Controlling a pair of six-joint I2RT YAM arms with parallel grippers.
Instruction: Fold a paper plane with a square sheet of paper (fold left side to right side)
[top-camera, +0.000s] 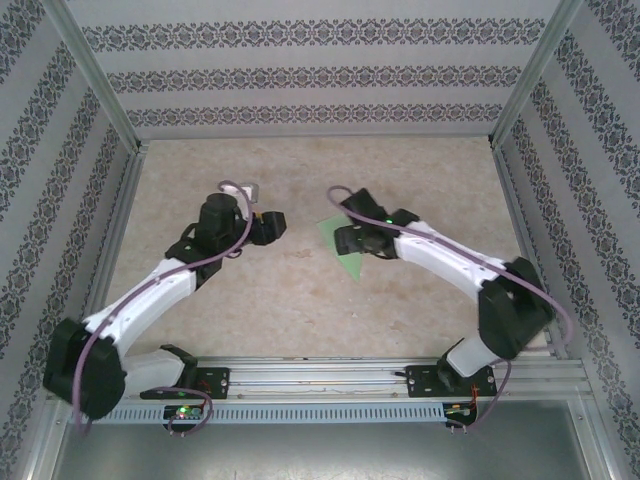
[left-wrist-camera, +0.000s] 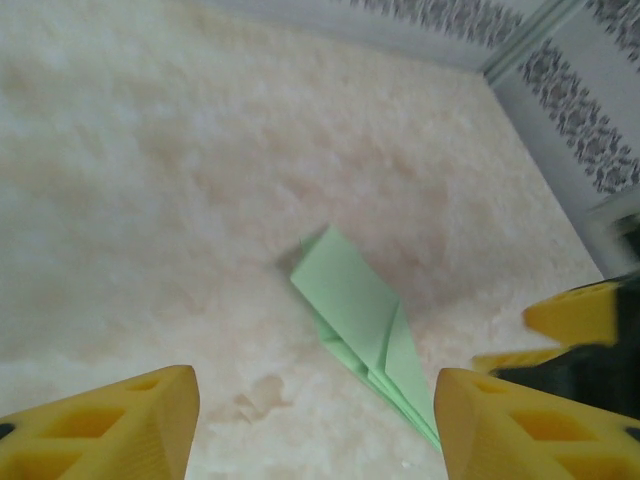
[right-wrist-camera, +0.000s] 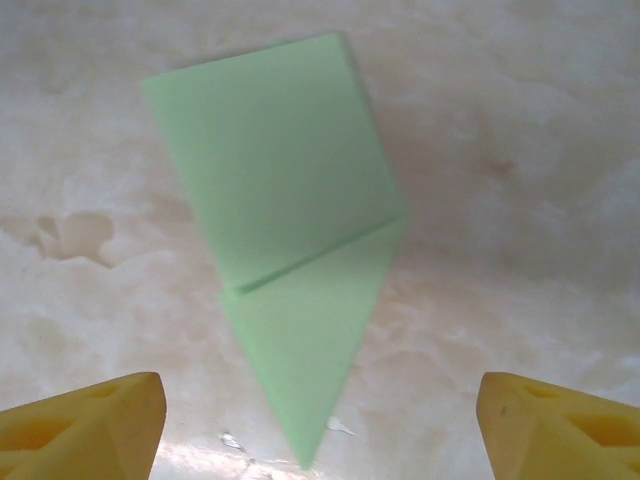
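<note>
Patterned walls (top-camera: 300, 80) enclose a beige tabletop (top-camera: 300, 310); paper plane (right-wrist-camera: 290, 250) lies unheld, left hand (left-wrist-camera: 315, 378) and right hand (right-wrist-camera: 320, 380) open.

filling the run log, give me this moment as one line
folded green paper: lying on table, not held | left gripper: open | right gripper: open, above it

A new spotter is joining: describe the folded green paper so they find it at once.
Look at the pale marbled tabletop, near its middle, under the open right gripper. The folded paper lies there, tapering to a point. Its light green stands out from the beige surface and yellow fingers.
</note>
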